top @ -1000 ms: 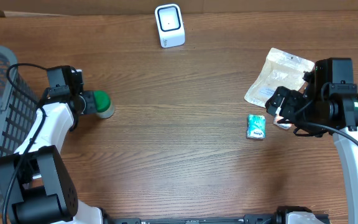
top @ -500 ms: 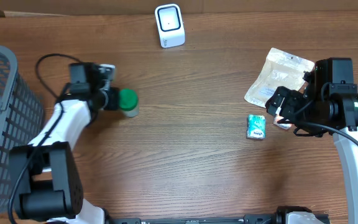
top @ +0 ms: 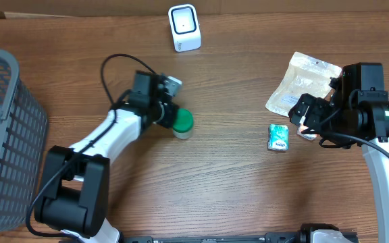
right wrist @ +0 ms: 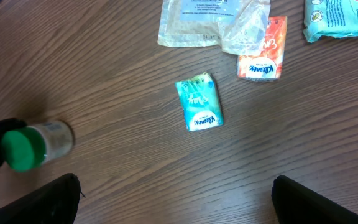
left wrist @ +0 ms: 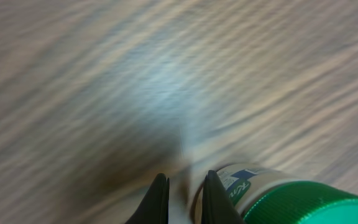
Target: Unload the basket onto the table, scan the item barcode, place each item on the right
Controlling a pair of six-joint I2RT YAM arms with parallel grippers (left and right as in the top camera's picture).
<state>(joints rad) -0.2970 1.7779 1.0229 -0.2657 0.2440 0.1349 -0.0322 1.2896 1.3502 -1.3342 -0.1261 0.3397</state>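
1. Overhead shows the task only partway. The bottle [top: 182, 123] stands upright on the wooden surface [top: 215, 189], on the robot's side of the scanner [top: 184, 27] and apart from it, so no scan looks done.
2. The left end effector [left wrist: 186, 175] is clenched, with a sliver of bare wood showing between its fingers. The bottle sits against the outside of one finger. That wrist view is blurred, so the bottle may be merely pressed rather than pinched.
3. The right end effector [right wrist: 175, 178] is spread wide and empty, well to the scanner's right.
4. What remains, as I judge it, is to bring the bottle to the scanner's window and turn the label's barcode toward it. No barcode is visible.
5. The bottle is a pale cylinder with a printed label and a glossy green cap, and it is apt to roll if tipped over. The scanner is a white rounded block with a dark window. To its right lie a soft teal tissue pack [top: 278, 137] and a wrinkled clear pouch [top: 299, 84]. Far to its left is a grey mesh basket [top: 5, 135].
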